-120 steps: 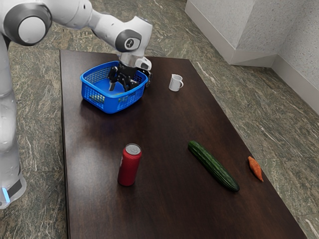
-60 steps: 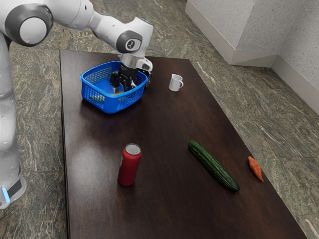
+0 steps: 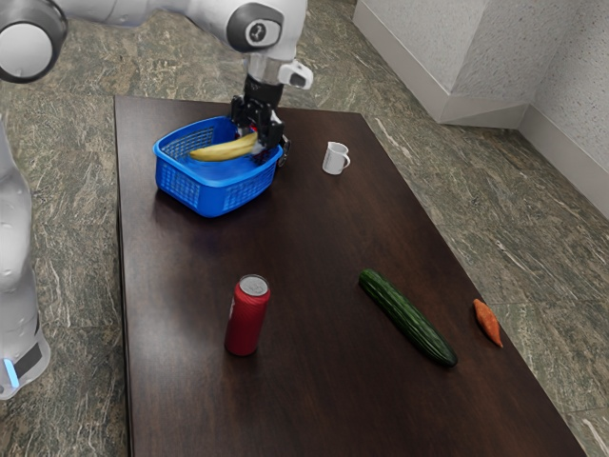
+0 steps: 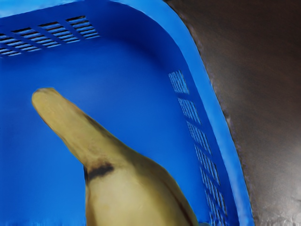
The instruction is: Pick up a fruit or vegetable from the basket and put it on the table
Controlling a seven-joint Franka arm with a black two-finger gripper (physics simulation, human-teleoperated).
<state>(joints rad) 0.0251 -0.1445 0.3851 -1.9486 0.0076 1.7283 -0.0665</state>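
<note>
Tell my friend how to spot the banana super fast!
Find the dark table, then the blue basket near its far end. The banana is the long, curved thing at the basket's open top, one end in my black gripper. It's the yellow one; the cucumber is green and the can is red.

In the exterior view, your arm (image 3: 143, 8) reaches in from ten o'clock, its wrist (image 3: 259, 30) bent so the black gripper (image 3: 255, 141) points down toward six o'clock. You have its two fingers (image 3: 270, 143) closed in a grip, at eleven o'clock from the view's center.
</note>
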